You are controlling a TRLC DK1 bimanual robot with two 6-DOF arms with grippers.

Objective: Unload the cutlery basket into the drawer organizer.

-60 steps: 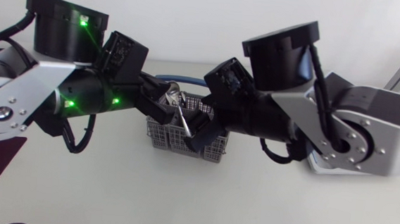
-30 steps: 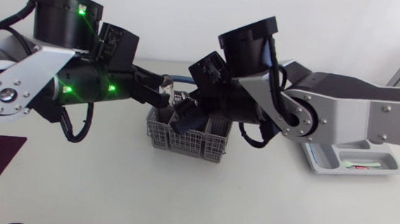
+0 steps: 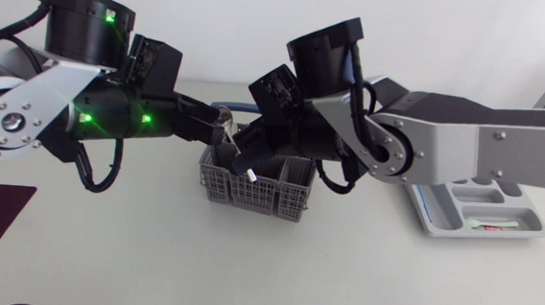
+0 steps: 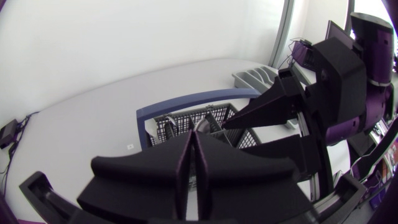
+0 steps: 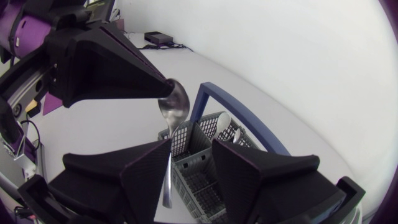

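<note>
Left tool (image 3: pixel 219 126) with its spoon (image 5: pixel 173 104) and right tool (image 5: pixel 191 146) block our way above the basket (image 3: pixel 250 194); the near bench (image 3: pixel 264 267) gives passage.

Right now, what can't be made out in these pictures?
1. Cutlery basket contents: head view, left pincer and right pincer cover them.
2. Drawer organizer: head view, right arm hides its back end; contents too small.
3. Spoon in left pincer: right wrist view, contact with right pincer unclear.
</note>
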